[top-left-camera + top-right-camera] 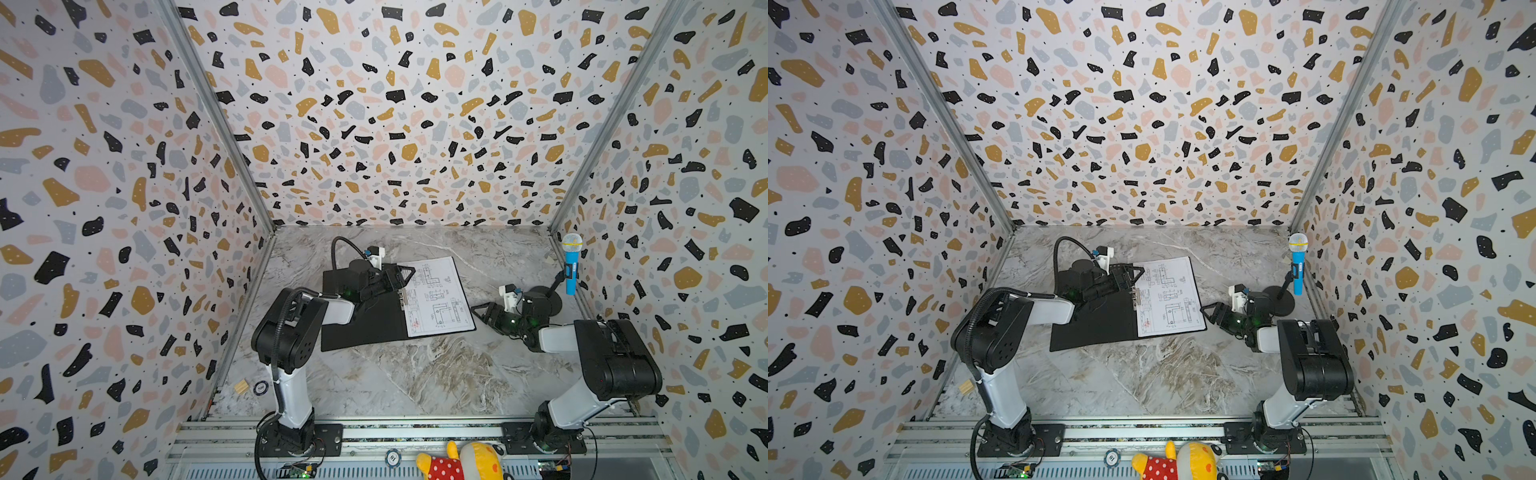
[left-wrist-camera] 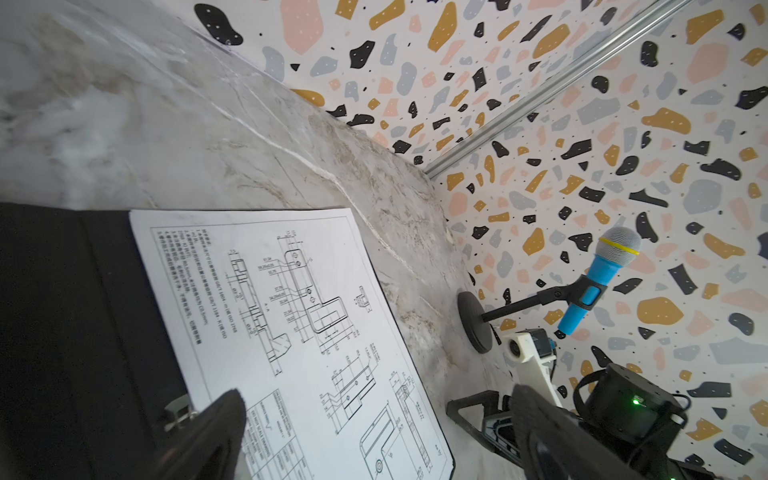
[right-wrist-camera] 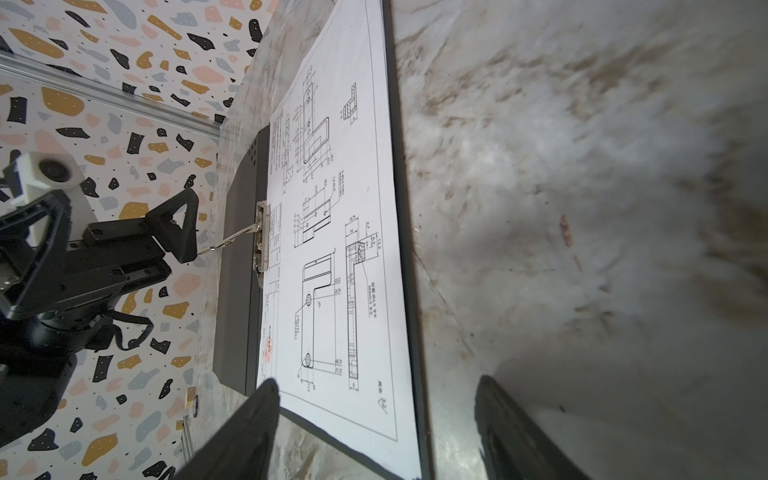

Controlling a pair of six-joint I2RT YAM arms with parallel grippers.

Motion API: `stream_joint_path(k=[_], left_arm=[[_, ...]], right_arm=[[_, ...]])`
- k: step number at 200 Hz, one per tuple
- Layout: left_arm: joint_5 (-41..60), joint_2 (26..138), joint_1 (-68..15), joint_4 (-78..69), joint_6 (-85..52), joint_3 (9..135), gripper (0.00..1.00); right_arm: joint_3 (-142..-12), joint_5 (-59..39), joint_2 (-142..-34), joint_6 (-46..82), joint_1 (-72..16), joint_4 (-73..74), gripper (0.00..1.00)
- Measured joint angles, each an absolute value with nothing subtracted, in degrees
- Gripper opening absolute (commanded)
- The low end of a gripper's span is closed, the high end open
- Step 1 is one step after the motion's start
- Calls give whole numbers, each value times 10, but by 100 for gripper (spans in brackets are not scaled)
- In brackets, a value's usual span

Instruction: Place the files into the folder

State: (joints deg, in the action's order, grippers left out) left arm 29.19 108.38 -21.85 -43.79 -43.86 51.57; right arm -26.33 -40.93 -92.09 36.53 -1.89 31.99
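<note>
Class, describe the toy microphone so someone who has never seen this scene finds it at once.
Find the marble table, then its far right corner by the speckled wall. There a black stand holds the microphone; its bright blue handle and pale head set it apart from the black folder.

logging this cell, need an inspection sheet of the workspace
surface: grey marble tabletop
job's things: open black-lined folder; white drawing sheet on its right half, by the metal spine clip
clutter: blue toy microphone on stand, wooden block, round token, yellow plush toy on the front rail
grippers: left gripper open at the clip; right gripper open beside the folder
cables: black cable looping behind left wrist
surroundings: terrazzo-patterned walls
</note>
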Motion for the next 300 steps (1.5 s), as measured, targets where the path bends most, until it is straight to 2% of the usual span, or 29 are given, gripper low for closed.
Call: stream_joint_path(k=[96, 151, 212, 258, 300], left_arm=[[252, 1123, -209, -358, -425, 539, 85], [249, 1145, -199, -340, -432, 548, 60], [239, 1160, -196, -299, -424, 580, 36], [234, 1175, -196, -272, -412, 591, 27], [232, 1177, -196, -255, -406, 600, 24]], right_arm=[[-263, -408, -920, 365, -19, 317, 75], [-263, -407, -920, 365, -19, 317, 76], [-263, -407, -920, 365, -19, 317, 76], [-263, -407, -920, 365, -19, 317, 76], [-263, -407, -920, 365, -19, 317, 76]])
